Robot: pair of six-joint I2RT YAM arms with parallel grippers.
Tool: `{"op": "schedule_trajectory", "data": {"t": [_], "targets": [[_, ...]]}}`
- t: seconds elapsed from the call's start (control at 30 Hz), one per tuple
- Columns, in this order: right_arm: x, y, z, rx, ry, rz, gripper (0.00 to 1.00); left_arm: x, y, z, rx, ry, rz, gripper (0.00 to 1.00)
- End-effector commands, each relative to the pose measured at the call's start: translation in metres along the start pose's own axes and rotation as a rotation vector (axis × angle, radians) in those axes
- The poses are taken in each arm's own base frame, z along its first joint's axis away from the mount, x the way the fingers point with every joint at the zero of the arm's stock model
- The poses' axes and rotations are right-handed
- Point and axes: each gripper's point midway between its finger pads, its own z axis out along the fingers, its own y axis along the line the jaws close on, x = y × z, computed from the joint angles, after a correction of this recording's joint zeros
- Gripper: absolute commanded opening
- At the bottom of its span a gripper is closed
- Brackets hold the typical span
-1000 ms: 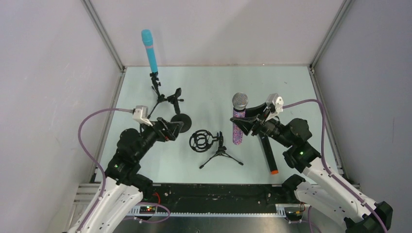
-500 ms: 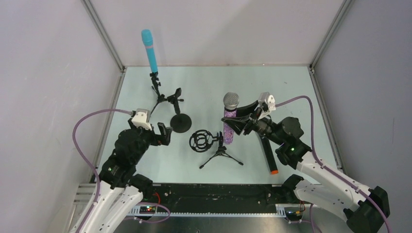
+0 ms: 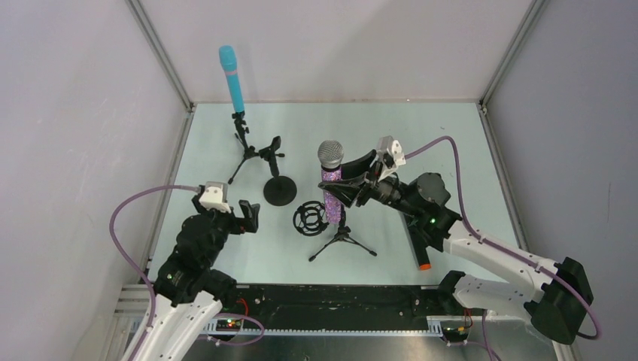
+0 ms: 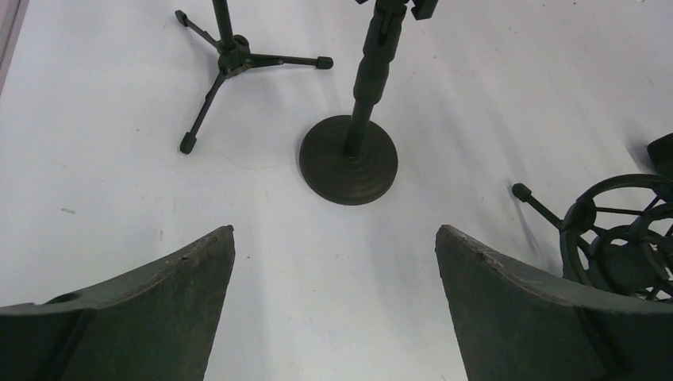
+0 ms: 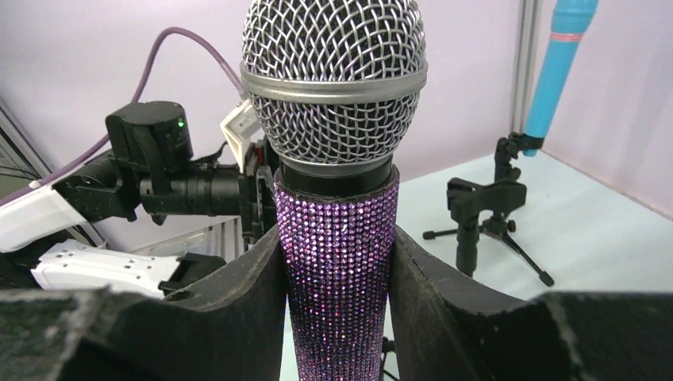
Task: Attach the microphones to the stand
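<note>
Holds the left tool [image 3: 248, 214] wide open and tilted downward, left arm [image 3: 188, 259] folded back close to its base. Reaches the right arm [image 3: 481, 252] inward toward the middle, wrist level, and clamps the right tool [image 3: 336, 188] on the upright purple glitter microphone [image 3: 330, 174] just below its mesh head.

Purple glitter microphone [image 5: 337, 270], silver mesh head [image 5: 333, 48], light blue microphone [image 3: 232, 79], black stand [image 4: 349, 171]
</note>
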Motion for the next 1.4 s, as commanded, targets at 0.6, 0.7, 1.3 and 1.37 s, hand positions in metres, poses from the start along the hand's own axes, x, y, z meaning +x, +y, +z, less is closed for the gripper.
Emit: {"op": "schedule_trajectory", "data": {"t": [0.6, 0.7, 1.3, 1.37], "targets": [[-0.029, 0.035, 0.053, -0.192, -0.183, -0.095, 0.0, 0.02, -0.004, 0.021, -0.021, 0.137, -0.017, 1.0], [-0.023, 0.041, 0.06, -0.225, -0.168, -0.095, 0.0, 0.021, -0.01, 0.021, 0.013, 0.147, -0.019, 1.0], [0.005, 0.028, 0.069, -0.19, -0.094, -0.168, 0.0, 0.024, -0.015, 0.022, 0.038, 0.161, -0.018, 1.0], [0.007, 0.027, 0.07, -0.19, -0.09, -0.168, 0.0, 0.025, -0.015, 0.022, 0.038, 0.164, -0.017, 1.0]]}}
